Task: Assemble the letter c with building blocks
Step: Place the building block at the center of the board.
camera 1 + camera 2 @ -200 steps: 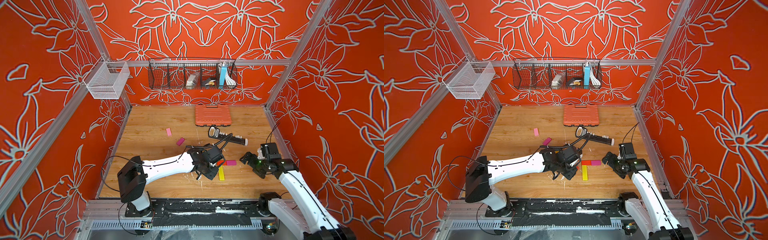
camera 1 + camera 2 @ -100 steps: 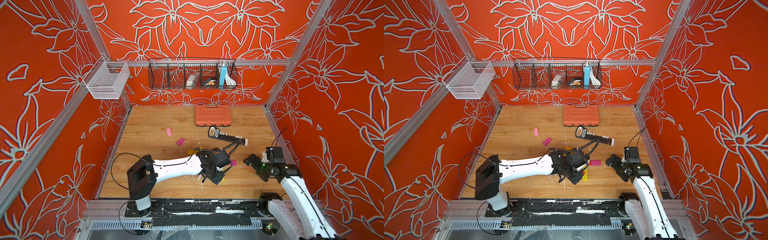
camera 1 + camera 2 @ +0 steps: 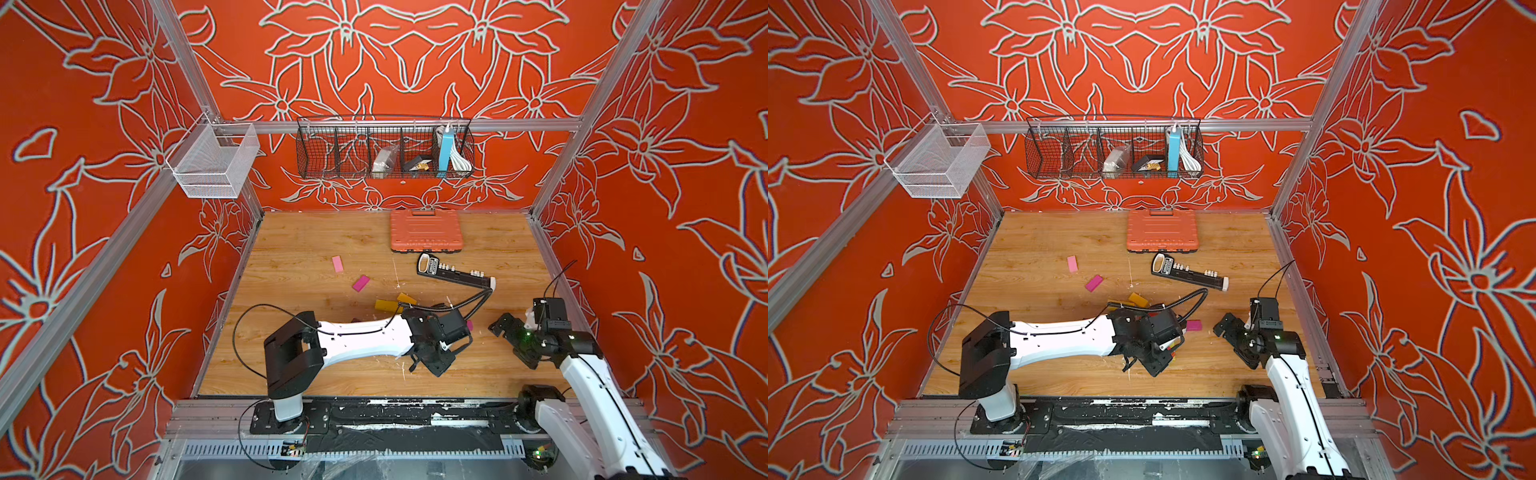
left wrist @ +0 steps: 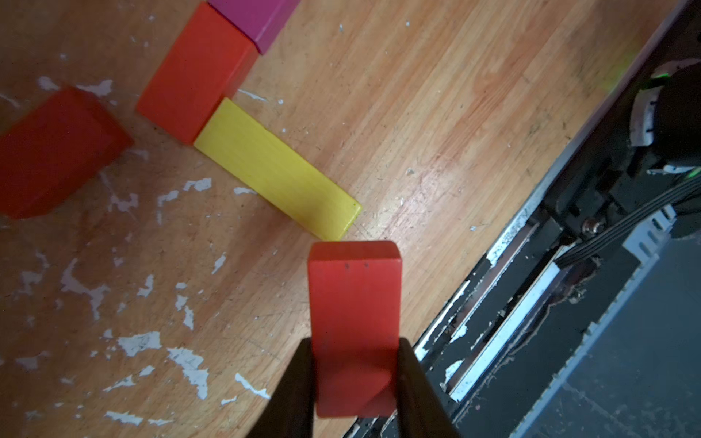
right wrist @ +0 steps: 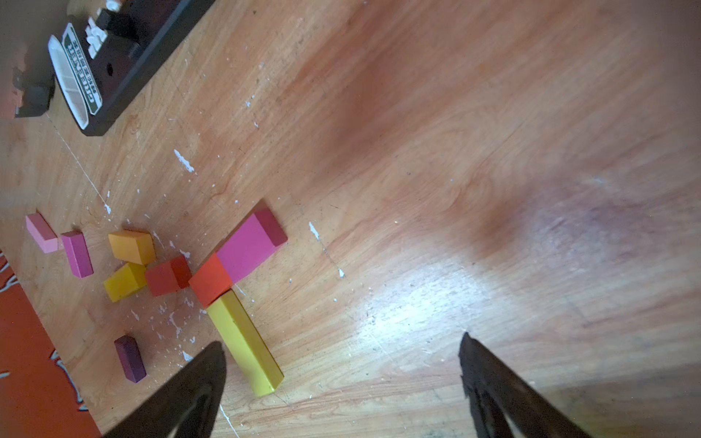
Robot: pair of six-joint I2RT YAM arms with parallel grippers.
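Observation:
My left gripper is shut on a red block, held just off the free end of a long yellow block. The yellow block's other end meets an orange block, which joins a magenta block. Another red block lies beside them. In both top views the left gripper hangs low over this group and hides most of it. My right gripper is open and empty, to the right of the group. Loose pink, magenta and yellow-orange blocks lie farther back.
An orange ribbed case sits at the back, with a black bar with white pegs in front of it. A dark purple block lies apart. A black wire basket and a white mesh basket hang on the walls. The black front rail is close to the left gripper.
The left arm has carried the red block toward the front edge, to the end of the yellow block. The right arm has drawn back a little to the right, still open.

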